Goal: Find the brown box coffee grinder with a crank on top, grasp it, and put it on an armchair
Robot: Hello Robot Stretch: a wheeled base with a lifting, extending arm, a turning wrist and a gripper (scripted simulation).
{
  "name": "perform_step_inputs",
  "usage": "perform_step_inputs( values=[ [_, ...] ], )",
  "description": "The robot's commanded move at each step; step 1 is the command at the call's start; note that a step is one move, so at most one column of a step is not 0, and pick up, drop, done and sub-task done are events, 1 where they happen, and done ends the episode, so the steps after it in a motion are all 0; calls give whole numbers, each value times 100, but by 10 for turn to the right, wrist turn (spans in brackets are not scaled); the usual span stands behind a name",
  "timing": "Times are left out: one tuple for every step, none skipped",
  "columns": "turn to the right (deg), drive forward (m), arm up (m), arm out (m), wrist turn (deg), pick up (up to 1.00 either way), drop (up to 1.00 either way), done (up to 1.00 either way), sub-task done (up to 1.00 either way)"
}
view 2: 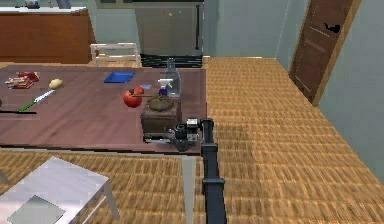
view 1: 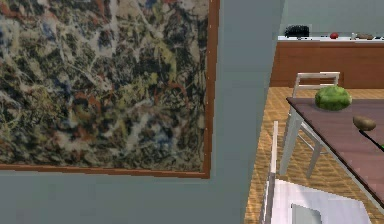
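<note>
Easy to pick out: the brown box coffee grinder [view 2: 155,116], a squat wooden box with a crank on top, upright on the dark surface [view 2: 90,112] close to its near edge. Stands right at the far end of the claw [view 2: 172,136], on the finger side; cannot tell whether touching or merely beside. Cannot tell either whether the claw has hold of anything, given the box resting on the surface at its tip.

Just beyond the claw and the box: a red round fruit [view 2: 133,97] and a clear glass vessel [view 2: 170,72], both near. Farther out past those, a flat blue thing [view 2: 118,77]; well off to the finger side, a green-handled knife [view 2: 37,99]. Behind the claw, the dark arm [view 2: 210,175], running back over wood floor [view 2: 290,140]; nearer than the claw and toward the finger side, a white chair [view 2: 60,190].

Likely trouble, as a judgement: taking the box too low or off-centre and so tipping or shoving it rather than lifting it; pushing it outward into the fruit or the glass; snagging the crank and twisting the box askew; losing it near the edge and dropping it to the floor. Worth minding the chair when drawing away, and the grey wall [view 1: 245,100] with its big framed splatter painting [view 1: 100,80] close ahead in the forward view, leaving little room to drive forward. Armchair yet to be searched out.

No brand, label or writing legible on the box or its neighbours.
</note>
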Motion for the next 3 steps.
perform_step_inputs(
  values=[
    [0,0,0,0,0,100,0,0,0],
    [0,0,10,0,0,0,0,0,0],
    [0,0,16,0,0,0,0,0,0]
  ],
)
